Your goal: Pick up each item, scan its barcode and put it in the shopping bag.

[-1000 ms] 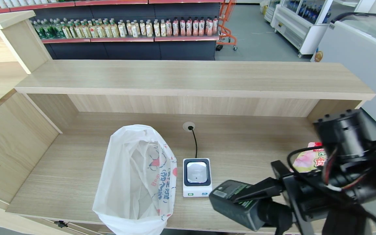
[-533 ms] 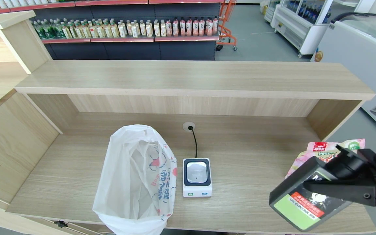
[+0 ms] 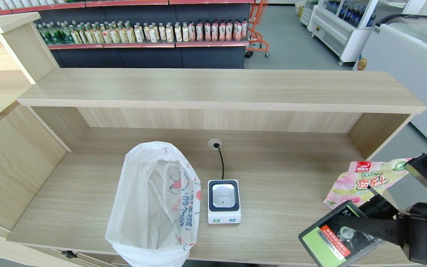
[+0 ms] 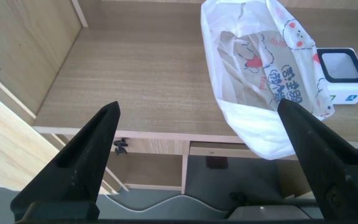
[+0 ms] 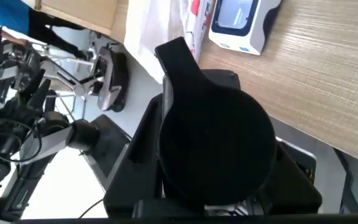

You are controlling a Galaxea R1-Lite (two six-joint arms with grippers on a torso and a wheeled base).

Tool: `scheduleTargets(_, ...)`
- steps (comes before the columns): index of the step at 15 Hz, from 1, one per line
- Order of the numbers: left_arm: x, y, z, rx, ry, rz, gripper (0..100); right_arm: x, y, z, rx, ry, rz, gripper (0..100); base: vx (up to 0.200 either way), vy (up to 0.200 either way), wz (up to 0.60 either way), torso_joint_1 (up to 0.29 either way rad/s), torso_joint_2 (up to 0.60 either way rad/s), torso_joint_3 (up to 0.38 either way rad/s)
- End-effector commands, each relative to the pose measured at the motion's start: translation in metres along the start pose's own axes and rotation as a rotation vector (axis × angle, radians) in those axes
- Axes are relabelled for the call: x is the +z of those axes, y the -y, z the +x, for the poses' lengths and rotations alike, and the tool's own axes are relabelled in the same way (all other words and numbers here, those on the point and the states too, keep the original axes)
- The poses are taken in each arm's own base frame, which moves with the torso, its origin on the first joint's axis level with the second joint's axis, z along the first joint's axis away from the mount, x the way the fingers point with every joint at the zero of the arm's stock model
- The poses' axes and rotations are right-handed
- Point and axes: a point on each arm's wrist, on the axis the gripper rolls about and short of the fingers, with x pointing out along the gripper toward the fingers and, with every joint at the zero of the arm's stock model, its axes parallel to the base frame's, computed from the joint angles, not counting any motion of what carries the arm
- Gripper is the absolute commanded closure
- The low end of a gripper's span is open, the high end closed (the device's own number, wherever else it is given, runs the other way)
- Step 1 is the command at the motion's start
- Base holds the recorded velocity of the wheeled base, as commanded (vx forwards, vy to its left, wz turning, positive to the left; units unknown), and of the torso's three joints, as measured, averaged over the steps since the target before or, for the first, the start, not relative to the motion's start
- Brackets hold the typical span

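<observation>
Evidently the step in hand is the scan, since the item is gripped but sits well apart from the reader.

1. Note the layout on the wooden counter (image 3: 87,193). The white shopping bag (image 3: 154,207) stands open at the left. The barcode scanner (image 3: 224,201) lies just beside the bag, with its glass window facing up.
2. Carry the dark pack with the green and red label (image 3: 321,246) leftward from the counter's near right corner until it is over that window.
3. Turn the pack so that its barcode faces down toward the glass. Which face carries the code cannot be told. The gripper finger lying across the label may also mask it, so rotate the wrist rather than regrip.
4. Keep the pack clear of the bag's rim during the pass, because the thin plastic would likely fold or tip at a touch.
5. Leave the pink snack pouch (image 3: 361,181) at the counter's right end for a later cycle.

Arm pose: the left gripper (image 4: 197,162) hangs off the counter's near edge, looking toward the bag. Its fingers are spread wide with nothing between them. The right gripper (image 3: 350,226) reaches in from the far right well above the counter. Its fingers are clamped on the dark pack, whose labelled face tilts up.
</observation>
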Motion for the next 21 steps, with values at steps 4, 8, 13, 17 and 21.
scheduleTargets(4,0.000,0.000,0.000,0.000,0.000,0.000,0,-0.003,0.013,0.014,-0.057,-0.049,0.047,100,0.000,0.000,0.00,0.000,0.00,0.000)
scheduleTargets(8,0.000,0.000,0.000,0.000,0.000,0.000,0,0.005,0.021,0.028,-0.092,-0.033,0.044,100,0.000,0.000,0.00,0.000,0.00,0.000)
scheduleTargets(13,0.000,0.000,0.000,0.000,0.000,-0.003,0,0.017,0.025,0.051,-0.107,-0.039,0.032,100,0.000,0.200,0.00,0.004,0.00,0.003)
scheduleTargets(17,0.000,0.000,0.000,0.000,0.000,0.002,0,0.020,0.028,0.066,-0.150,-0.047,0.023,100,0.000,0.150,0.00,-0.001,0.01,0.002)
scheduleTargets(21,0.000,0.000,0.000,0.000,0.000,0.002,0,0.029,0.041,0.096,-0.174,-0.011,0.001,100,0.000,0.000,0.00,0.000,0.00,0.000)
